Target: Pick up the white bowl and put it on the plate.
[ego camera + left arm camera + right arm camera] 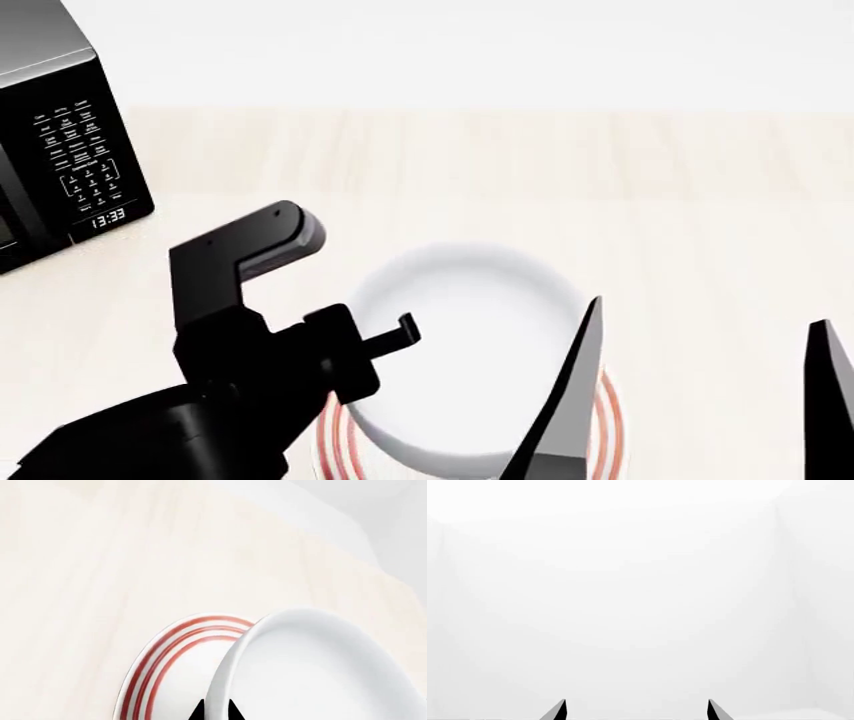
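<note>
While my left claw (215,711) grips the white bowl (320,670) by its rim, one finger inside and one outside, the bowl sits over the plate (157,672). Can't tell from either view if its base is touching the plate or hanging just above.

Left wrist view: bowl looks tilted, mouth toward the camera, red rings showing past its near edge. Head view: bowl (461,350) covers most of the plate (331,435); only ring arcs peek out on both sides. Roughly centred, I'd say.

Right claw (694,400) is spread wide, holding nothing, raised beside the bowl. Its wrist camera sees blank white only.

Handling notes, my read:
- Rigid glazed ware, no give. Probably moderate weight, but a one-sided rim grip puts a lever load on the fingers.
- Glossy walls = slippery. Rim pinch can rotate or slide if I jerk.
- Chips or cracks if dropped onto the plate, so lower level and slow.
- The rim is the only practical hold; the walls are too wide and smooth.

Microwave (54,150) sits well clear, far left on the table (534,180).
</note>
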